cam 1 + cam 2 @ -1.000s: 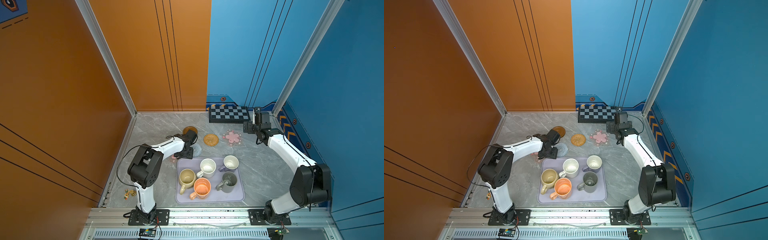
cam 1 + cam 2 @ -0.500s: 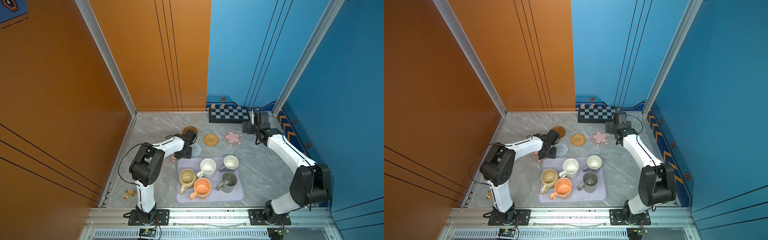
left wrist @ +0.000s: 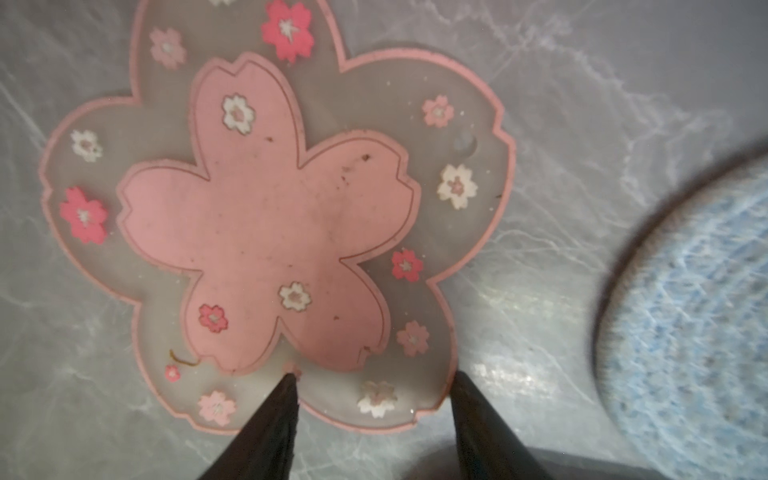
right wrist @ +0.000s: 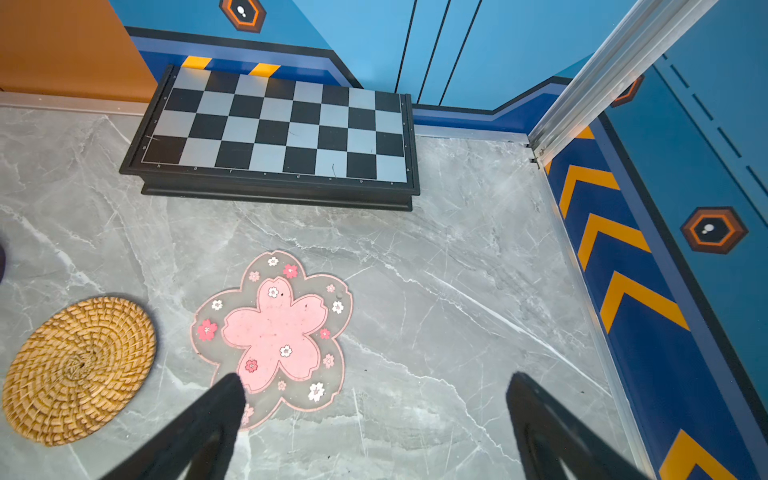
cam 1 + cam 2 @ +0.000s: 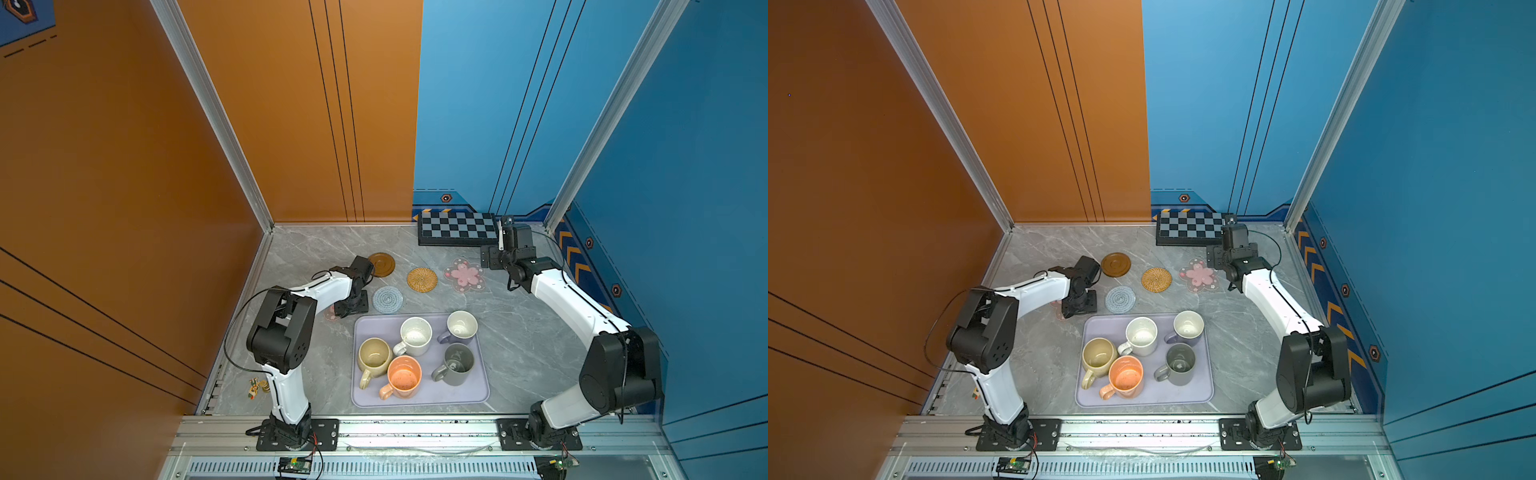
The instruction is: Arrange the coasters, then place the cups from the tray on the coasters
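My left gripper (image 3: 374, 376) points down at the marble tabletop (image 3: 540, 104) with its fingers apart. One tip is over a petal of a pink flower coaster (image 3: 266, 232), the other is at its edge, and the blue-grey crocheted coaster (image 3: 698, 311) lies near. My right gripper (image 4: 376, 378) hangs wide open by the second pink flower coaster (image 4: 274, 328), which lies beside the rattan coaster (image 4: 79, 370). In both top views all five cups (image 5: 415, 334) stand on the lavender tray (image 5: 478, 390).

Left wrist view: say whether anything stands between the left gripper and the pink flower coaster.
Nothing visible does: the left gripper, jaws apart, sits at the edge of the pink flower coaster; the blue crocheted coaster lies apart.
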Robot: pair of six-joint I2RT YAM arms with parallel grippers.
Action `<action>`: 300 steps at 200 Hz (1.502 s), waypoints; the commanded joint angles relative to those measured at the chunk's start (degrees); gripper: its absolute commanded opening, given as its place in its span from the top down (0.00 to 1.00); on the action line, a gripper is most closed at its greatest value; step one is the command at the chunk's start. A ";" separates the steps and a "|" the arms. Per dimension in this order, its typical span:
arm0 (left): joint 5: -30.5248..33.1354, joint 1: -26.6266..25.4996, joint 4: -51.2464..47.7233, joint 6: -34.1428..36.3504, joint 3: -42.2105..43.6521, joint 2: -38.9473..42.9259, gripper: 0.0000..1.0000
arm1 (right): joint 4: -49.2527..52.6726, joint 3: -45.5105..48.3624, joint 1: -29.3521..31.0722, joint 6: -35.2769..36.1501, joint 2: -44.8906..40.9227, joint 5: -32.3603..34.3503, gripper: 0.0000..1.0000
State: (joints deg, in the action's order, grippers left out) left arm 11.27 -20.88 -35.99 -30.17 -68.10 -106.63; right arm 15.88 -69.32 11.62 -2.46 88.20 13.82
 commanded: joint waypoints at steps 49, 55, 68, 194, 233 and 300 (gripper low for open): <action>-2.55 3.76 -4.84 2.23 -1.42 -5.99 0.54 | 3.02 -0.47 2.22 1.93 -1.69 3.86 0.00; -2.85 3.95 -4.79 2.14 -1.87 -6.31 0.54 | 3.17 -0.19 2.35 2.09 -1.94 4.05 0.00; -3.15 4.56 -4.86 2.17 -2.86 -6.70 0.56 | 3.26 0.42 2.47 2.19 -2.54 4.27 0.00; -4.25 5.61 -8.69 2.83 -5.74 4.16 0.50 | 2.76 3.01 3.04 1.69 -4.83 2.61 0.00; -3.32 3.97 -9.13 -1.57 1.62 11.40 0.49 | 1.67 4.08 3.22 1.51 -5.28 1.11 0.00; 1.52 3.53 -8.93 -10.70 11.45 17.38 0.52 | 0.83 5.79 3.66 0.50 -7.48 -1.34 0.00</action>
State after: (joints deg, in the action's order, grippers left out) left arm 9.61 -16.95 -43.53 -36.47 -59.00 -90.78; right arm 17.47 -65.04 14.79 -1.13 83.57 13.72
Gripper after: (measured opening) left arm 0.477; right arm 0.999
